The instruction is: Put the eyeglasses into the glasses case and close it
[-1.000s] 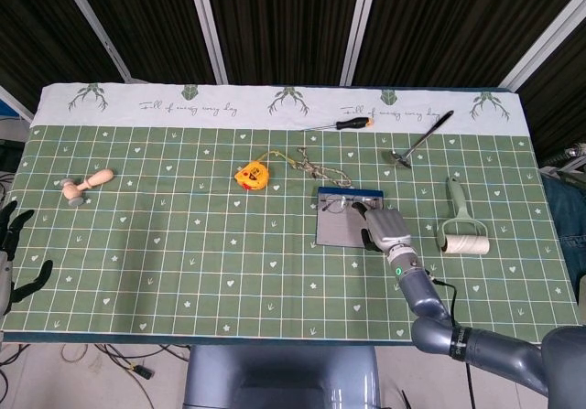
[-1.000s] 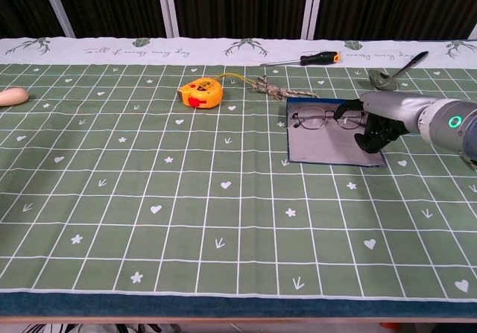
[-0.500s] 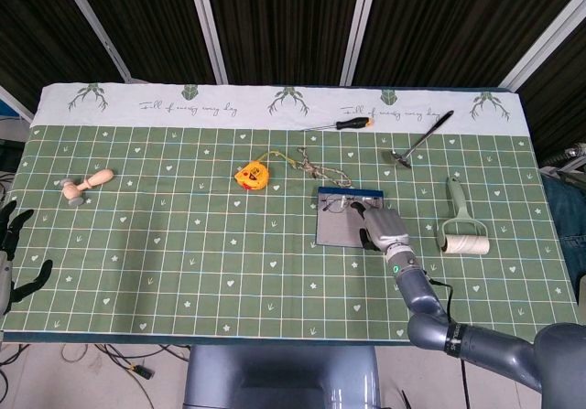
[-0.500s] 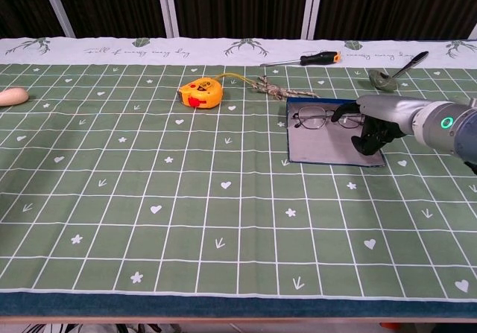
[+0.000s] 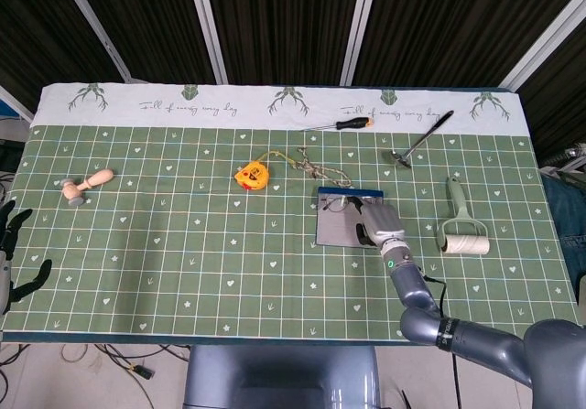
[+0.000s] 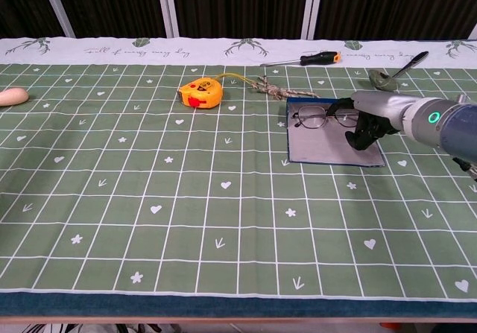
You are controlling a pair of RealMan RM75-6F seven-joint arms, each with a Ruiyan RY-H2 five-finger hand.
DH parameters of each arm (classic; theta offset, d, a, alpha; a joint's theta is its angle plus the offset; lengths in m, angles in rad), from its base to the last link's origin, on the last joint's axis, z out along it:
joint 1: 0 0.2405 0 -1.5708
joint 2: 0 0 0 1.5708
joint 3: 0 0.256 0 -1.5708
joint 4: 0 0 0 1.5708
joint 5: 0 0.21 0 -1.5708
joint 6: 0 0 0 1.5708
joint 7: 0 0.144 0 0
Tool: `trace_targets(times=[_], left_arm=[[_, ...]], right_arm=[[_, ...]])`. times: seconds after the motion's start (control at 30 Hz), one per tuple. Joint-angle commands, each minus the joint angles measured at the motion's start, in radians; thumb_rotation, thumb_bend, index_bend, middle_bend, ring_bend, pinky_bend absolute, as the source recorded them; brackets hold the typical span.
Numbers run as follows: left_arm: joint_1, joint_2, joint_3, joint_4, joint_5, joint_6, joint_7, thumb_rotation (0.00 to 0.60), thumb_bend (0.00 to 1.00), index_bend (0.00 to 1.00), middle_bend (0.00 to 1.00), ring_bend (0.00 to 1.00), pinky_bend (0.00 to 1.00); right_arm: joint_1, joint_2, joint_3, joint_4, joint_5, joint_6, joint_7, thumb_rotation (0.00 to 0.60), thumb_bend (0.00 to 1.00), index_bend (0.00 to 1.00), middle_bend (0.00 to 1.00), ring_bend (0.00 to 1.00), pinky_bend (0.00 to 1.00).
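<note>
The eyeglasses [image 6: 316,116] [image 5: 334,204] lie lenses-up along the far edge of the open glasses case [image 6: 322,147] [image 5: 337,232], a flat grey panel with a blue far rim. My right hand [image 6: 367,121] [image 5: 378,221] lies over the case's right side. One fingertip reaches the right lens; the other fingers curl down onto the case. Whether it grips the frame is unclear. My left hand [image 5: 13,249] hangs at the table's left edge with its fingers apart, holding nothing.
A yellow tape measure [image 6: 199,93] and a tangle of twine [image 6: 277,89] lie left of and behind the case. A screwdriver [image 6: 318,58] and a spoon [image 6: 396,70] lie at the back. A lint roller [image 5: 461,229] sits right of the case, a wooden piece [image 5: 86,186] far left.
My right hand has slid left across the case towards the eyeglasses' right lens. The eyeglasses and case have not moved. The left hand is still.
</note>
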Motion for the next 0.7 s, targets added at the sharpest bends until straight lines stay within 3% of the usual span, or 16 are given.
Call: trace_targets(times=[0.03,0.57,0.6,0.7], left_arm=[[0.0,0.001,0.0,-0.001,-0.002,-0.002,0.001,0.6,0.31,0.11,0.0,0.0,0.0],[0.002,0.001,-0.003,-0.009,-0.015,-0.004,0.011,0.6,0.31,0.11,0.0,0.0,0.0],[0.002,0.001,-0.003,-0.009,-0.016,-0.004,0.011,0.6,0.31,0.11,0.0,0.0,0.0],[0.002,0.001,-0.002,-0.009,-0.016,-0.005,0.013,0.6,0.31,0.11,0.0,0.0,0.0]], right_arm=[[0.003,-0.006,0.002,0.01,0.008,0.0,-0.001,0.6,0.7,0.12,0.92,1.0,1.0],[-0.008,0.008,0.001,-0.029,0.012,0.038,-0.001,0.6,0.7,0.06,0.9,0.99,1.0],[-0.01,0.013,0.001,-0.038,0.009,0.041,0.001,0.6,0.68,0.06,0.88,0.97,1.0],[-0.022,0.038,0.0,-0.084,-0.017,0.056,0.014,0.6,0.47,0.06,0.71,0.83,0.9]])
